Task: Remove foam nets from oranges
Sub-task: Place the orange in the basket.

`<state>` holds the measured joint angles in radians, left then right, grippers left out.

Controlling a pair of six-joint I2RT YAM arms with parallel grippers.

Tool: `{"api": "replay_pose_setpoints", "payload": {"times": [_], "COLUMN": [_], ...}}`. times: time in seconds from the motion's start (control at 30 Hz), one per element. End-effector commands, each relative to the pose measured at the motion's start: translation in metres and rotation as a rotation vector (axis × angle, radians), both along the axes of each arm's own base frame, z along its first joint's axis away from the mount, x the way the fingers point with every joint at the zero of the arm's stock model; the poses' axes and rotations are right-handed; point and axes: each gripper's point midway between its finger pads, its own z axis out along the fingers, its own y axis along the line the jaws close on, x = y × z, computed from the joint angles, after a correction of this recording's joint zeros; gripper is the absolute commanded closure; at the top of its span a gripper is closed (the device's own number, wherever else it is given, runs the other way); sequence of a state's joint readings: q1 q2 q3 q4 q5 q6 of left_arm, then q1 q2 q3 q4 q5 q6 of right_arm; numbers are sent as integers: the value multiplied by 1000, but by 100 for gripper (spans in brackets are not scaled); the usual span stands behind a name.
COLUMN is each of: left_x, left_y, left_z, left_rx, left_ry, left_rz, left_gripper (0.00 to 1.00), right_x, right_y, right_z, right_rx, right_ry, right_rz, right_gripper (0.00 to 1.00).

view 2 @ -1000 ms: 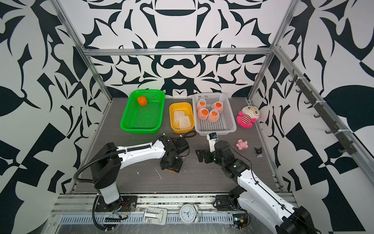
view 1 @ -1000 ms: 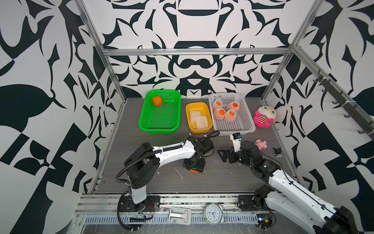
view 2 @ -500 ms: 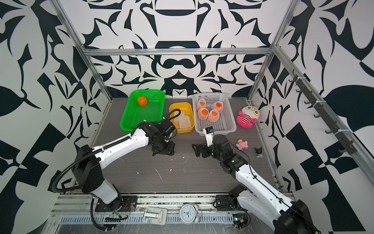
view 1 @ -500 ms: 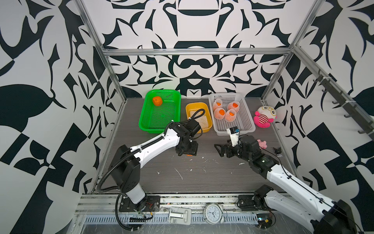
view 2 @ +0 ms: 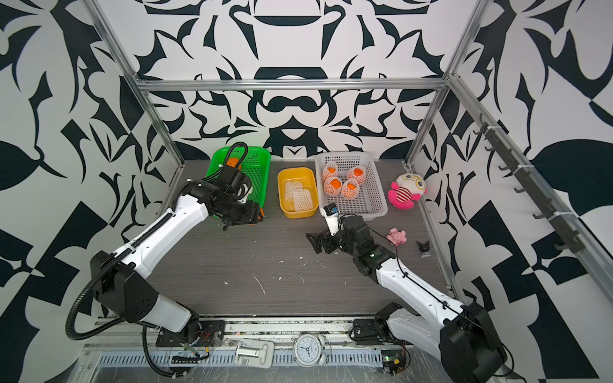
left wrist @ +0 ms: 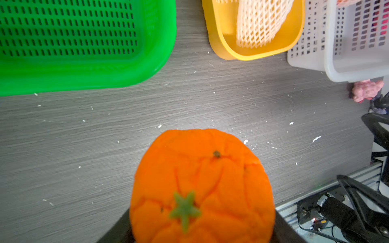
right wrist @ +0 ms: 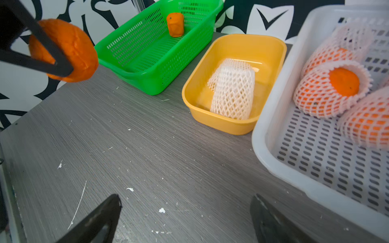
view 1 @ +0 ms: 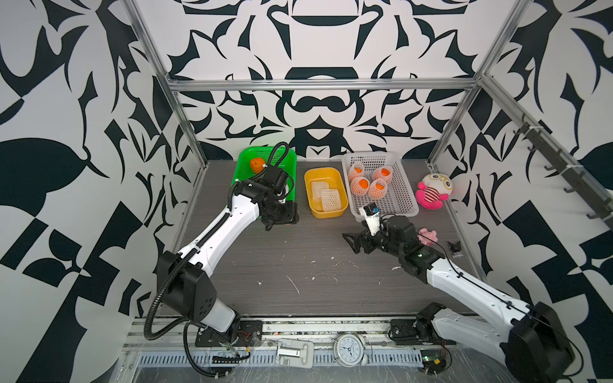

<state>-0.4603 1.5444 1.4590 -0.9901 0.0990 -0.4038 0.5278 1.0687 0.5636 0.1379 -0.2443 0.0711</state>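
Left arm has swung from mid-table toward the back, so your left pincer (view 1: 284, 217) now hangs just in front of the green basket (view 1: 292, 159). The right arm has crept nearer the white basket (view 1: 401, 205). Both top views give you only an orange sliver beside that left pincer. The left wrist view fills in the held orange (left wrist: 202, 185): bare, creased, green star calyx to the lens, black fingers (left wrist: 117, 231) clamped on either side. The right wrist view shows it lifted clear of the table (right wrist: 147, 157). Your right pincer (right wrist: 185, 202) gapes wide, empty, touching nothing, over the table by the white basket's near corner. A loose orange (view 1: 256, 164) sits in the green basket; the left wrist view misses it. Two foam nets (view 1: 326, 197) lie flat in the yellow tub (view 1: 326, 215). Four netted oranges (view 1: 361, 185) huddle in the white basket; the right wrist view catches three.
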Motion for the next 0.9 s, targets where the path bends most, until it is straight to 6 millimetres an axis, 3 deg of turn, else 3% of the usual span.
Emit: {"api": "replay_pose_setpoints", "payload": {"times": [0.0, 0.4, 0.5, 0.67, 0.87], "left_x": [22, 116, 129, 145, 186], "left_y": [5, 33, 32, 32, 51], "left_z": [11, 12, 10, 11, 11], "left_rx": [-41, -60, -147, -150, -88], "left_ry": [-36, -162, -155, -185, -243], "left_rz": [-10, 48, 68, 62, 100], "left_gripper": [47, 55, 57, 57, 60], "right_x": [11, 19, 18, 19, 12], "right_y": [21, 50, 50, 47, 45], "right_z": [39, 37, 32, 29, 28], "right_rx": [-4, -46, -60, -58, -11], "right_ry": [-233, -325, -328, -329, -296], "right_rz": [114, 200, 198, 177, 152], "right_gripper": [2, 3, 3, 3, 4]}}
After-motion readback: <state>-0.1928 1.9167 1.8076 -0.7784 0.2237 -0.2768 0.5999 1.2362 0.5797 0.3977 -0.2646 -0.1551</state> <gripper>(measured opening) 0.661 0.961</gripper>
